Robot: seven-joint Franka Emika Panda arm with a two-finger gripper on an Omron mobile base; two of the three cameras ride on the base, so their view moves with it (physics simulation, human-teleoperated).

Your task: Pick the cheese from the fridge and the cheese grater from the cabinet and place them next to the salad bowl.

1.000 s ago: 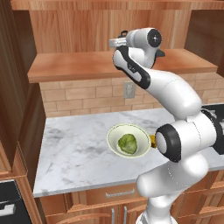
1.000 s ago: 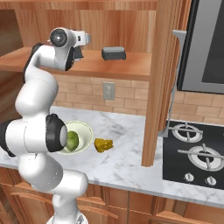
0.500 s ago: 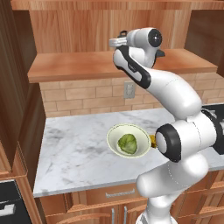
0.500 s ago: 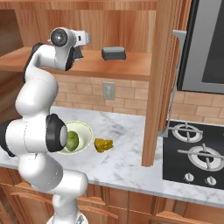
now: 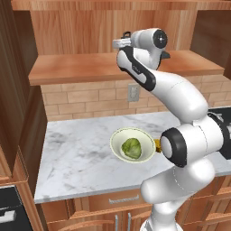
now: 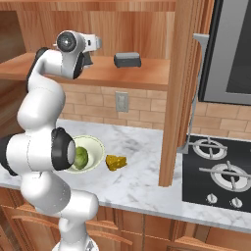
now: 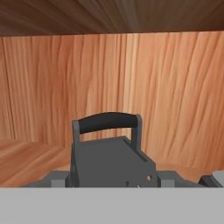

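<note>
The cheese [image 6: 115,162] already lies on the table beside the salad bowl [image 6: 98,147]; the cheese grater [image 6: 127,60] waits on the cabinet shelf [image 6: 142,73]. The fingers are apart.

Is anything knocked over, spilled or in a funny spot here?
Nothing looks wrong. The grater stands upright on the cabinet shelf. The cheese lies on the counter right beside the bowl, and the lettuce sits inside it. Nothing is spilled or tipped.
</note>
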